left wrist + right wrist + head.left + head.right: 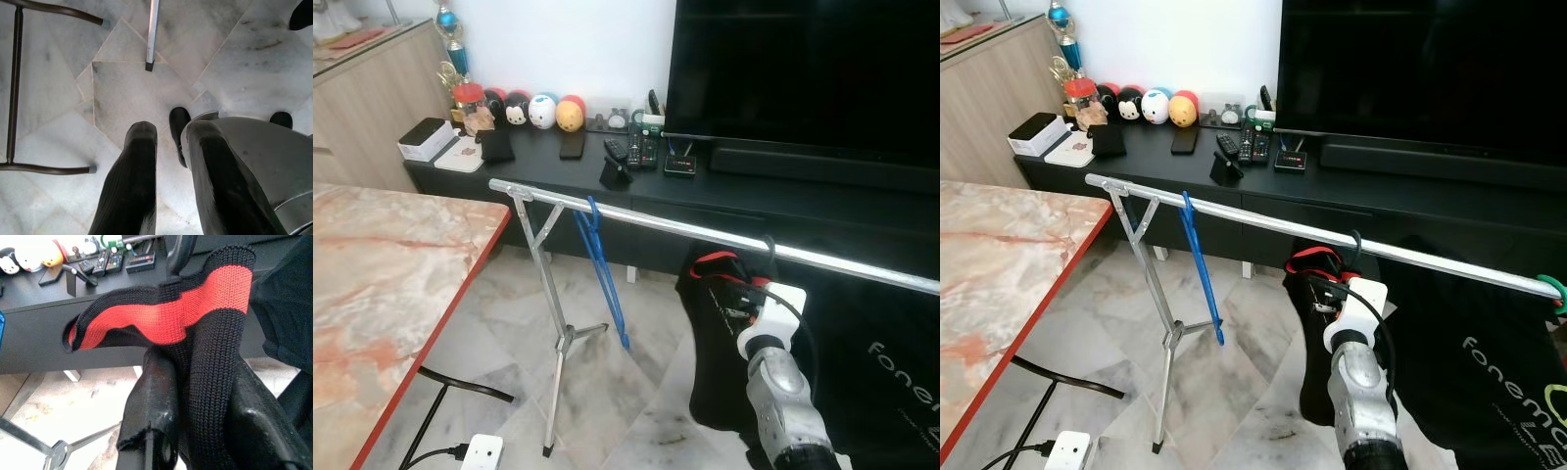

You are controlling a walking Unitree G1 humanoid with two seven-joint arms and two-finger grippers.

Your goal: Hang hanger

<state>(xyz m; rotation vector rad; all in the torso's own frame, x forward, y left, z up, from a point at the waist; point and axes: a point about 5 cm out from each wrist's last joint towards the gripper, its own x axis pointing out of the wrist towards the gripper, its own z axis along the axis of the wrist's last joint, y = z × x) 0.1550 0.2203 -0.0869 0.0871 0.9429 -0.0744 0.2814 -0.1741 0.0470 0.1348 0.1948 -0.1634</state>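
Observation:
A silver rail [705, 227] on a folding stand [556, 323] runs across in front of me. A blue hanger [602, 274] hangs from it near its left end. Further right, a black garment with a red collar [161, 313] hangs below the rail, and its black hanger hook [770, 245] rises to the rail. My right gripper [200, 382] is shut on the knit collar just under the rail, also seen in the left eye view [729, 286]. My left gripper [171, 147] hangs idle over the marble floor, fingers slightly apart with nothing between them.
A marble table with a red edge [391, 274] stands at my left. The black TV console [558, 166] with toys and remotes is behind the rail. Another black printed garment [891, 362] hangs at right. A white part of my left gripper is above the floor.

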